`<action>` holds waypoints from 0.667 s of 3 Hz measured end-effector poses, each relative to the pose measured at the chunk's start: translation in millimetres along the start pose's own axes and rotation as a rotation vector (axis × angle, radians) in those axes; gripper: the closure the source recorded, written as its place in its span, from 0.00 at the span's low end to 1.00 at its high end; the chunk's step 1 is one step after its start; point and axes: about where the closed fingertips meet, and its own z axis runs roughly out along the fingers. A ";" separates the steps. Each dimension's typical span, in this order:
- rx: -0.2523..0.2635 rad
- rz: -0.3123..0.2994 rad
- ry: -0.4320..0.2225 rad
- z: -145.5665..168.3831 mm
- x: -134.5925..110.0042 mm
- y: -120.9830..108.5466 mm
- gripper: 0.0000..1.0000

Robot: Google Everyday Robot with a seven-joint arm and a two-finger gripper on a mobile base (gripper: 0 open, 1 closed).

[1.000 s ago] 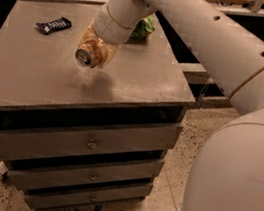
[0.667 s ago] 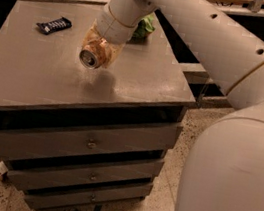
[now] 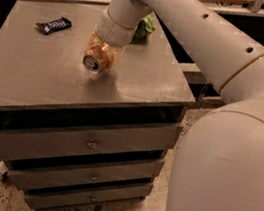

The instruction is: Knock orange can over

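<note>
1. The robot's pale arm [image 3: 196,27] reaches in from the right and slants down over the grey worktop [image 3: 35,75].
2. The gripper [image 3: 102,54] sits at the end of the arm, just above the middle of the worktop and right at the orange can [image 3: 95,62].
3. The gripper covers the can's body, and it is clamped on the can.
4. The can is tipped well over, with its silver top facing near and left and a shadow on the worktop under it.
5. A dark snack bar [image 3: 54,24] lies flat at the far left, well apart from the can.
6. A green bag [image 3: 146,26] sits at the far edge, partly hidden behind the arm.
7. Three drawers [image 3: 90,143] are stacked below the worktop.
</note>
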 end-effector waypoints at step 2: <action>-0.022 0.013 0.005 5.2 2.2 5.7 0.84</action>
